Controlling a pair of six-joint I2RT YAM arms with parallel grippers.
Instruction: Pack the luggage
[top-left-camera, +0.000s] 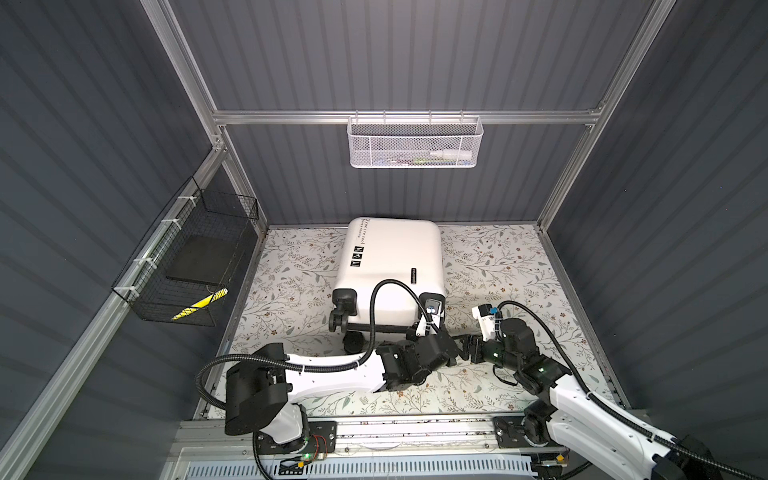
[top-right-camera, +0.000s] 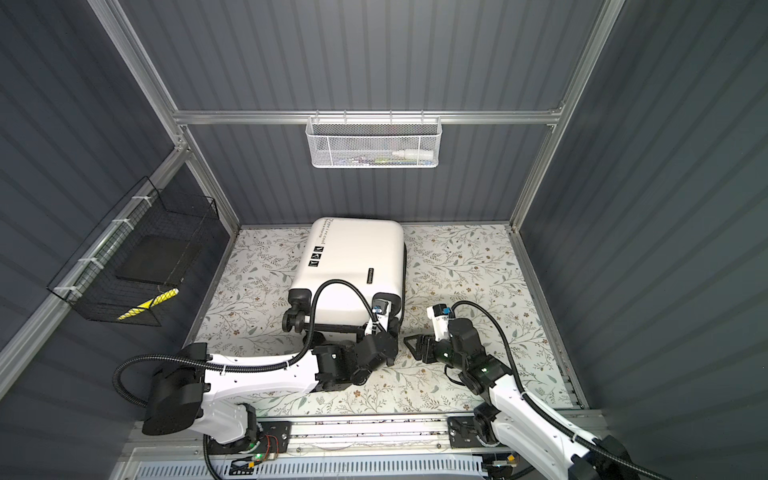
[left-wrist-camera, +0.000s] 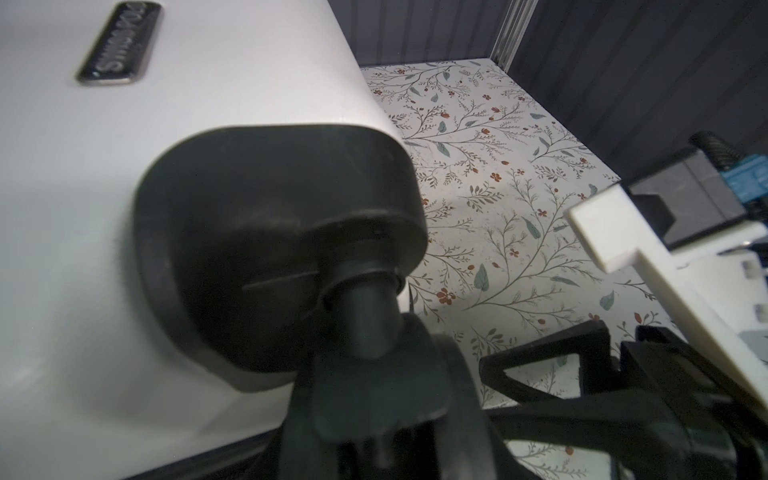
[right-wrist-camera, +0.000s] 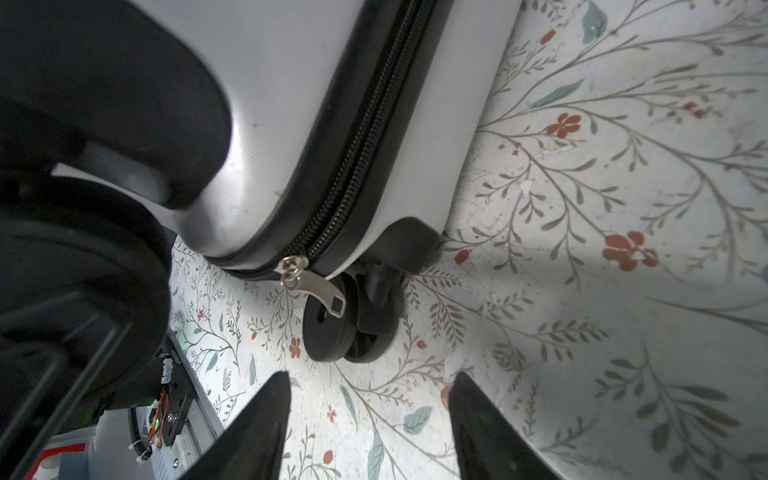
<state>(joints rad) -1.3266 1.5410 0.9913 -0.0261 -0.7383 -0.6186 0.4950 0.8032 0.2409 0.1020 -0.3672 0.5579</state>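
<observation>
The luggage (top-left-camera: 390, 266) (top-right-camera: 353, 257), a white hard-shell suitcase, lies flat and zipped shut on the floral tabletop with its black wheels toward me. My left gripper (top-left-camera: 444, 343) (left-wrist-camera: 374, 419) sits at its near right corner, shut on the upper caster wheel (left-wrist-camera: 374, 386) there. My right gripper (top-left-camera: 463, 347) (right-wrist-camera: 365, 399) is just to the right of it, low over the table and open, with nothing between its fingers (right-wrist-camera: 266, 419). In the right wrist view it faces the silver zipper pull (right-wrist-camera: 316, 286), which hangs at the corner above the lower wheel (right-wrist-camera: 332, 328).
A white mesh basket (top-left-camera: 413, 141) with small items hangs on the back wall. A black wire basket (top-left-camera: 187, 266) on the left wall holds a dark flat pad and a yellow item (top-left-camera: 199, 305). Corrugated walls close in three sides. The arm rail (top-left-camera: 415, 432) runs along the front.
</observation>
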